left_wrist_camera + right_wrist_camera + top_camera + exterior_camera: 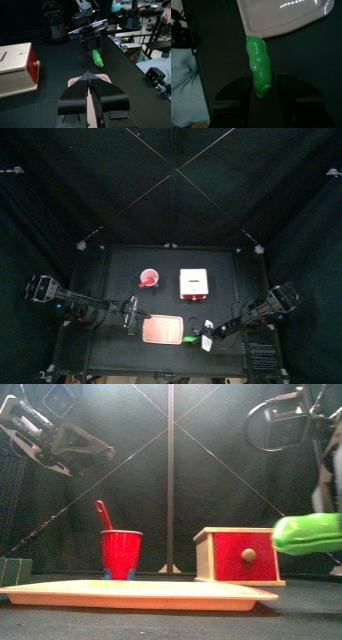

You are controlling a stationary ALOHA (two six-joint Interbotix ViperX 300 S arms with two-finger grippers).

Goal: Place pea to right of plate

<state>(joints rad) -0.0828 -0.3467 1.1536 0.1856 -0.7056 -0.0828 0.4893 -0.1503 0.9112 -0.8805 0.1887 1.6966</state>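
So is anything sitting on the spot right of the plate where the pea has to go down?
Nothing visible. The right gripper holds the pea at the plate's right edge; the table there looks bare.

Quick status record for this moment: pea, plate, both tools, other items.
pea: held in the right tool, beside the plate's right edge
plate: flat at the table's front, nothing on it
right tool: shut on the pea
left tool: shut, holding nothing, at the plate's left
other items: red cup, white box behind the plate
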